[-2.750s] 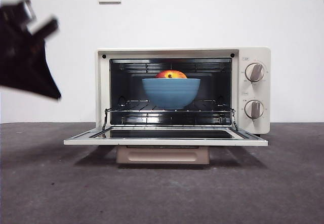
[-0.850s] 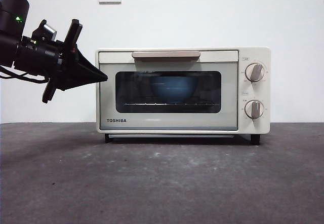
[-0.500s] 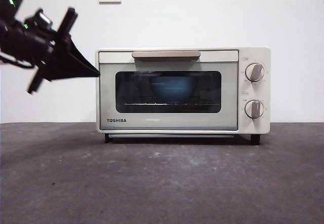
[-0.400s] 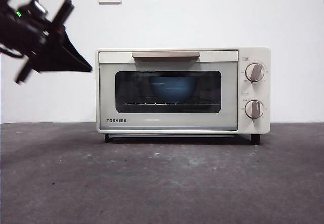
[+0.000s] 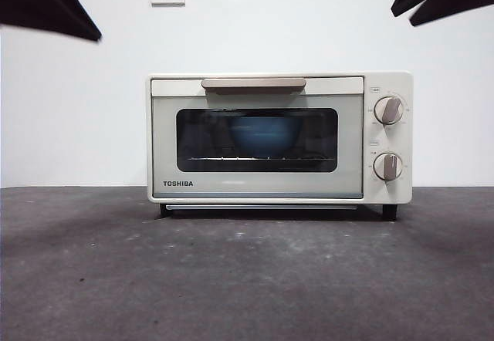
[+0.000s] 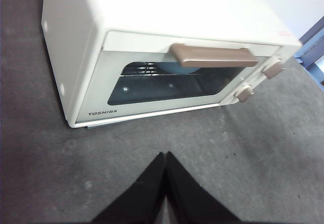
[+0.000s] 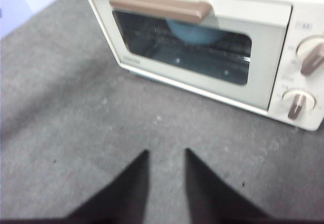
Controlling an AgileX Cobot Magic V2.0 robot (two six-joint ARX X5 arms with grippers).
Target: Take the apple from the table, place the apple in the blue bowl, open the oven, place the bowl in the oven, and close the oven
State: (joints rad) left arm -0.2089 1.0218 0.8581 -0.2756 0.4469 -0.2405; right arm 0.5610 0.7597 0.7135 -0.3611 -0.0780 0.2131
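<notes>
Oven (image 5: 278, 139), boxy cream, dark glass

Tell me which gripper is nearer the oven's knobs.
Right. The right gripper hangs over the table in front of the knobs; the left gripper is off the oven's opposite end.

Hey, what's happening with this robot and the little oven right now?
Nothing is being handled. The oven sits on the table with its door shut, and the blue bowl shows through the glass on the wire rack; the apple cannot be made out. The left gripper hangs above the table in front of the oven, jaws closed and empty. The right gripper hangs likewise, jaws apart, holding nothing. The task looks finished.
</notes>
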